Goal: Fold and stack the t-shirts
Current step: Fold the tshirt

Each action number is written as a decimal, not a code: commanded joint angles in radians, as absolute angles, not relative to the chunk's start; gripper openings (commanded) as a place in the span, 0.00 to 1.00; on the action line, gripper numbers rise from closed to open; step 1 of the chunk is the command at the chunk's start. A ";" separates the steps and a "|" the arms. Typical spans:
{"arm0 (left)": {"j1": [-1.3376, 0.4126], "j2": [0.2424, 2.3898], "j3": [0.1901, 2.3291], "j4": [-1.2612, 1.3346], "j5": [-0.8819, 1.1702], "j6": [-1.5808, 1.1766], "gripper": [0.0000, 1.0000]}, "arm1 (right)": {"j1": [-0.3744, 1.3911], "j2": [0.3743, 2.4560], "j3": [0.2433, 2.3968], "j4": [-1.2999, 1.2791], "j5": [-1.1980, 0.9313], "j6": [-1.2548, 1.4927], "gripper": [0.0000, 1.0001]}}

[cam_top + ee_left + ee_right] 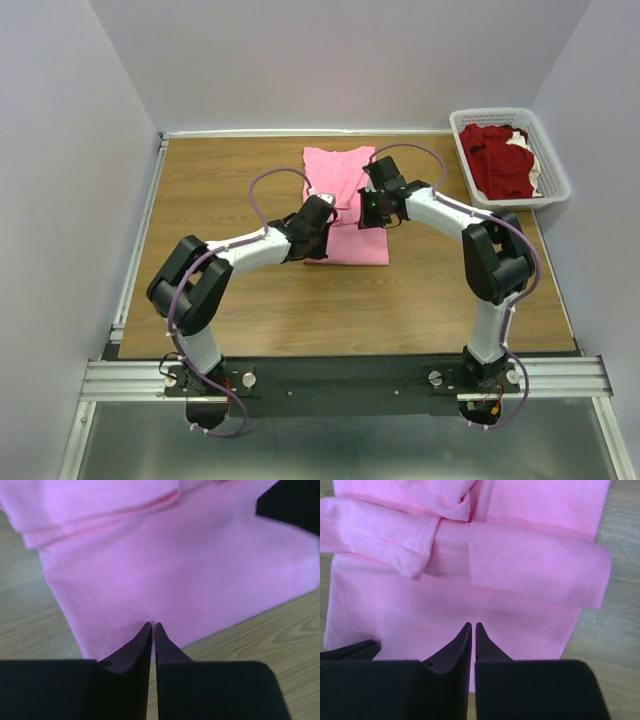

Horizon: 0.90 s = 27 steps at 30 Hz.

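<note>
Two grippers stood over the one spread garment. The pink t-shirt [355,245] lay flat on the table [250,300], midway between the left and right edges and somewhat closer to the far edge. Its long axis ran from near edge to far edge. Both sleeves were turned in across the body as crosswise bands. Which end carried the collar could not be told.

The left gripper [152,626] had its fingertips pressed together, with only a hairline slit and no cloth visible between them. It sat over the left half of the shirt, and bare wood showed past the shirt's edges on both sides of its wrist view.

The right gripper [470,626] was likewise pressed together on nothing visible. It sat over the right half, with the folded sleeves just beyond its tips.

Judgement: the next fold would probably run crosswise to the long axis, so the relation that mattered was each gripper to its own long edge. The left arm was nearer the left edge and the right arm nearer the right. Both would first need to spread.

The dark red t-shirts [497,160] waited in the white basket [555,190] at the far right corner.
</note>
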State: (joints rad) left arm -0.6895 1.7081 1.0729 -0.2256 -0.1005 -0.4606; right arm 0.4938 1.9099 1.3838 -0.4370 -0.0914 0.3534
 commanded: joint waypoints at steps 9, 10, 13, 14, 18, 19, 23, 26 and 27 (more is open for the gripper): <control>-0.689 1.786 1.026 -0.264 -0.011 -0.460 0.12 | 0.488 2.051 1.428 -0.318 -0.107 0.365 0.11; -0.690 1.787 1.023 -0.268 -0.009 -0.457 0.13 | 0.488 2.057 1.430 -0.318 -0.098 0.365 0.11; -0.690 1.779 1.006 -0.273 -0.005 -0.454 0.12 | 0.486 2.071 1.440 -0.316 -0.081 0.360 0.11; -0.690 1.778 1.002 -0.273 -0.006 -0.454 0.12 | 0.486 2.074 1.445 -0.318 -0.062 0.357 0.11; -0.690 1.758 0.982 -0.275 -0.006 -0.451 0.12 | 0.486 2.092 1.499 -0.318 0.021 0.341 0.11; -0.690 1.753 0.973 -0.275 -0.006 -0.453 0.12 | 0.485 2.108 1.518 -0.318 0.037 0.333 0.11; -0.690 1.714 0.940 -0.262 0.028 -0.457 0.12 | 0.465 2.183 1.647 -0.313 0.106 0.308 0.13; -0.692 1.680 0.919 -0.261 0.025 -0.468 0.12 | 0.457 2.214 1.768 -0.311 0.094 0.285 0.13; -0.690 1.666 0.913 -0.259 0.020 -0.469 0.12 | 0.457 2.206 1.793 -0.307 0.074 0.278 0.13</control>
